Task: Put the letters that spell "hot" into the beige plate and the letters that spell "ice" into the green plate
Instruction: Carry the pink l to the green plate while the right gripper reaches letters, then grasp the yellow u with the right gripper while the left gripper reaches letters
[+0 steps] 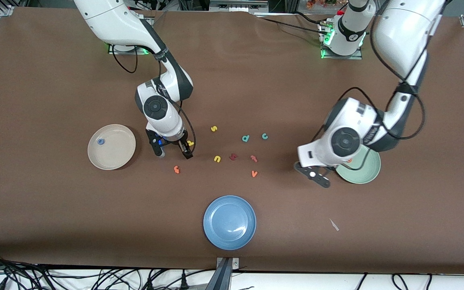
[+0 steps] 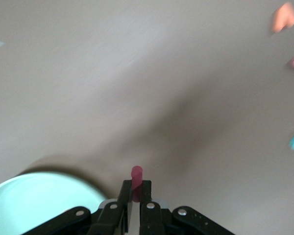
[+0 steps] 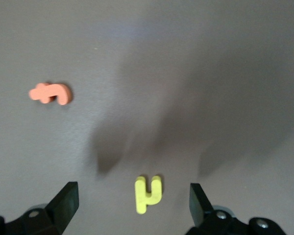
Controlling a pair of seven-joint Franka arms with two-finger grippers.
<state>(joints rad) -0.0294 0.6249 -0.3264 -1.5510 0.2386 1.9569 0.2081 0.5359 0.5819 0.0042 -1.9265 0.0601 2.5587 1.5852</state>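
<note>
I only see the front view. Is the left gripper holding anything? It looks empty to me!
Observer: Yes. The left wrist view shows the left gripper shut on the dark red i, which pokes out past the fingertips.
Child: Is it over the green plate?
Observer: Not quite. The green plate sits just beside the gripper, and the i hangs over bare table.
Child: What about the right gripper?
Observer: The right gripper is open, and the yellow h lies flat between its fingers, touching neither.
</note>
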